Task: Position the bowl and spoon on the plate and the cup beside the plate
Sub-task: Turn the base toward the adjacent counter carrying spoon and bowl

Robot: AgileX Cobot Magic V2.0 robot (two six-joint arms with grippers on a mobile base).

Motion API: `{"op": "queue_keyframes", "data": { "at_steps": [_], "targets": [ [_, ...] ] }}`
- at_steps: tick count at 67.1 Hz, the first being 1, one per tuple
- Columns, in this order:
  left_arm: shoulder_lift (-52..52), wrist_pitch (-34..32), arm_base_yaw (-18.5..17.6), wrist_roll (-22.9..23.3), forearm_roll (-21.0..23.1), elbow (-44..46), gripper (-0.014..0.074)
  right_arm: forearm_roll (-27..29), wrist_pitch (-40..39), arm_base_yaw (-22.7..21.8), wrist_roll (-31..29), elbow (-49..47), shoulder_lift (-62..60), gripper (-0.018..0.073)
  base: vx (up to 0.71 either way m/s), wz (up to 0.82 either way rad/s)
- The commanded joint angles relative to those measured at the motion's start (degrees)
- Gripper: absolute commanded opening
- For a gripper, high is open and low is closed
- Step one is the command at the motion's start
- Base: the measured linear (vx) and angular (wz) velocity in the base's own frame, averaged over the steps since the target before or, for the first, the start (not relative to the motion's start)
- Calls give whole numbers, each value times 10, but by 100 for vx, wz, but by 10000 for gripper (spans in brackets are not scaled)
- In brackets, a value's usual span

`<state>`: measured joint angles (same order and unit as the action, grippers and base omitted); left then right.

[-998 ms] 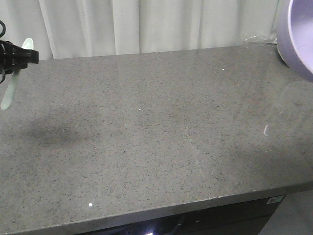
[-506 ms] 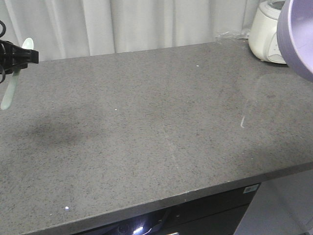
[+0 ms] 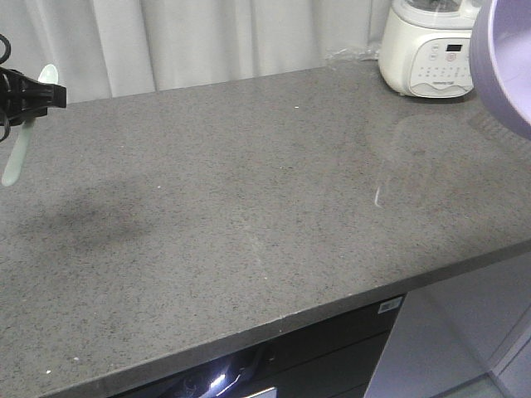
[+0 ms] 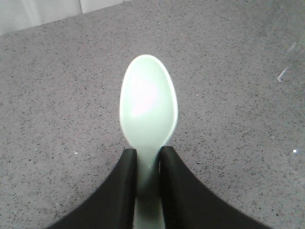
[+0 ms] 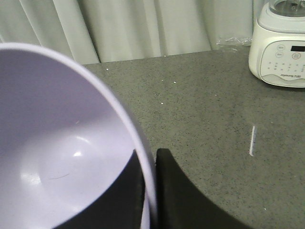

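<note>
Left jaws are pinching shut on the mint spoon (image 4: 148, 105) by its neck, right jaws are clamping the lilac bowl (image 5: 62, 143) by its rim, both hanging above the grey speckled desk (image 3: 249, 207), a white appliance (image 3: 427, 54) standing at its far right corner.

Both closed: left pincer (image 4: 147, 153) on spoon (image 4: 148, 102), right pincer (image 5: 150, 155) on bowl (image 5: 62, 143).

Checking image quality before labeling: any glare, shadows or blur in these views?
Front view: soft dark shadow on the counter at left, near the spoon; thin glare streak right of centre; bowl cropped by the frame edge. Left wrist view: spoon's scoop washed out, fingers dark and featureless. Right wrist view: bowl close and slightly soft; a bright streak on the counter.
</note>
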<state>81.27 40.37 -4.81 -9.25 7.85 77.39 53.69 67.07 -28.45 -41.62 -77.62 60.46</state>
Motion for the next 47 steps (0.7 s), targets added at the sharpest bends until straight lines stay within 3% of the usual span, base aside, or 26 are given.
{"op": "queue_keyframes", "data": {
  "at_steps": [1, 47],
  "targets": [
    [-20, -32, -1, 5, 8, 15, -7, 34, -25, -1, -4, -18, -8, -4, -1, -15],
    [-20, -32, -1, 5, 8, 15, -7, 34, -25, -1, -4, -18, -8, -4, -2, -19]
  ]
}}
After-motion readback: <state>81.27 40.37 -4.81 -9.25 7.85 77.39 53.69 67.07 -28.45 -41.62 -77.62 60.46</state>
